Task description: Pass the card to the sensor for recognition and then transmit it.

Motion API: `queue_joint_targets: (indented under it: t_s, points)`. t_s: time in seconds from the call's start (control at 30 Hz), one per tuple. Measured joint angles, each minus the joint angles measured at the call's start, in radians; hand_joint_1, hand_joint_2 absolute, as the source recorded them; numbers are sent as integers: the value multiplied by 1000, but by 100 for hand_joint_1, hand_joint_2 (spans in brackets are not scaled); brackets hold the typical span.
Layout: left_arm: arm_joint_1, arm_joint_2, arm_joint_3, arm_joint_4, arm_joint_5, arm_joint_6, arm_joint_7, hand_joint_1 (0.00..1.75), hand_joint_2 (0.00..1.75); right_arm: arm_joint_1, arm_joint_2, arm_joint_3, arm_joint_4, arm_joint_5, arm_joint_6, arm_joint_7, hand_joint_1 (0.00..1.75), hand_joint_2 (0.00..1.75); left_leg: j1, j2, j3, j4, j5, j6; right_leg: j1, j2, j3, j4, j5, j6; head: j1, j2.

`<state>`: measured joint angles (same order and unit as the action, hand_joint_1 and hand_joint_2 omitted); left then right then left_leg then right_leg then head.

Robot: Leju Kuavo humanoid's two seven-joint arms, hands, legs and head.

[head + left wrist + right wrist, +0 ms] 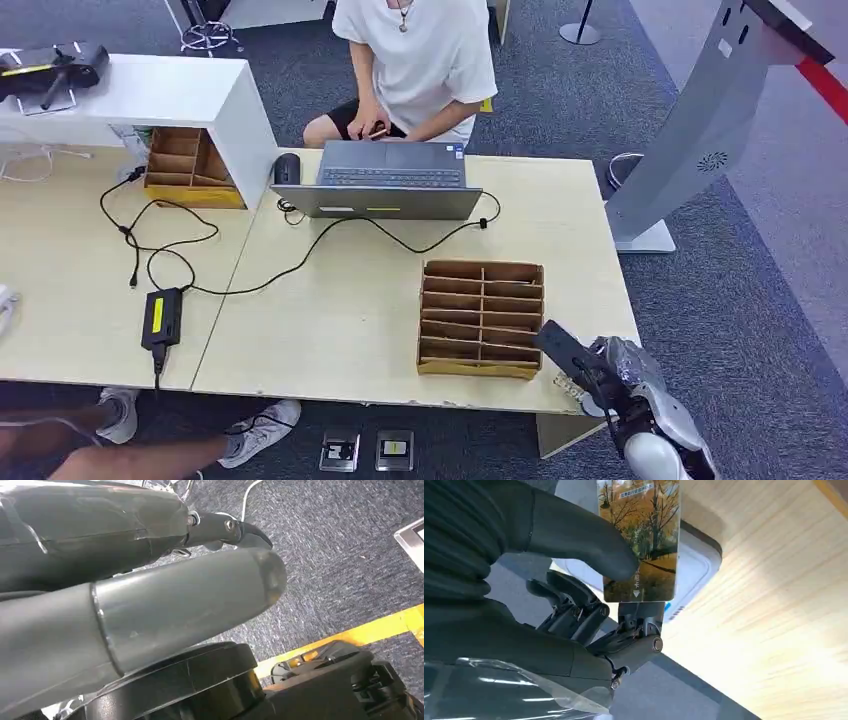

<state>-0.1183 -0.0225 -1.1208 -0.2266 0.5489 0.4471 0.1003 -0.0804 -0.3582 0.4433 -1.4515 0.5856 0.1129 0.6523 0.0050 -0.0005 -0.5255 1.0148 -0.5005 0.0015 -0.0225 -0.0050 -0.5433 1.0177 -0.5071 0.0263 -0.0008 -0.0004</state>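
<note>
Head view: the right hand [610,375] rises at the near right corner of the table [340,320], holding a dark flat card [565,350] that angles over the table edge, just beside the near right corner of a brown divided tray [482,318]. A laptop [388,180] stands open at the far edge, with a mouse [287,168] on its left and a person [415,65] in a white shirt seated behind it. A black cable [300,255] runs from the laptop across the table to a power brick [161,316] near the front edge. A second divided tray [183,168] sits under a white shelf [150,90] at the far left. A grey kiosk [700,130] stands on the carpet beyond the table's right edge.

Right wrist view: the thumb [589,540] presses the card [639,535], printed with autumn trees, against the dark fingers [634,630] beneath it; the card is grasped. Behind it lies a white sensor [696,565] on the wooden surface.

Left wrist view: the left hand [150,595] hangs over grey carpet [340,555]; its thumb is extended and nothing is in it, but whether the fingers are spread or curled cannot be told.
</note>
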Motion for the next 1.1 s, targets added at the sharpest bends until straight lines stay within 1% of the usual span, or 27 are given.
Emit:
queue_joint_targets:
  t_s: [0.1, 0.23, 0.47, 0.6, 0.9, 1.1]
  points:
    - [0, 0, 0, 0, 3, -1, 0, 0, 0, 1, 0, 1, 14, 24, 15, 0, 175, 175, 0, 0, 0, 0, 0, 1, 0, 0, 0, -1, 1, 1, 0, 0]
    - [0, 0, 0, 0, 6, -1, 0, 0, 0, 10, 0, -5, 26, 40, 16, 0, 175, 175, 0, 0, -1, 0, 0, 1, 0, 0, 0, -2, 1, 2, 0, 0]
    - [0, 0, 0, 0, 6, -2, 0, 0, 0, 28, 0, -46, 29, 73, 34, 0, 175, 175, 0, 0, -2, 0, 1, 4, 0, 0, 0, -5, 3, 4, 0, 0]
    - [0, 0, 0, 0, 6, -2, 0, 0, 0, 40, 0, -77, 29, 62, 38, 0, 175, 175, 0, 0, -2, 0, 1, 5, 0, 0, 0, -6, 4, 5, 0, 0]
    - [0, 1, 0, 0, -2, -6, -3, 0, 0, 69, -3, -116, 3, -73, 16, 0, 175, 175, -1, 0, -3, 1, 2, 6, -1, 1, 1, -7, 6, 7, 0, 0]
    - [0, 3, -1, 0, -6, -13, -7, 0, 0, 84, -27, -110, -56, -255, -15, -3, 175, 175, -2, 0, -4, 1, 2, 6, -2, 0, 0, -7, 6, 7, 0, 0]
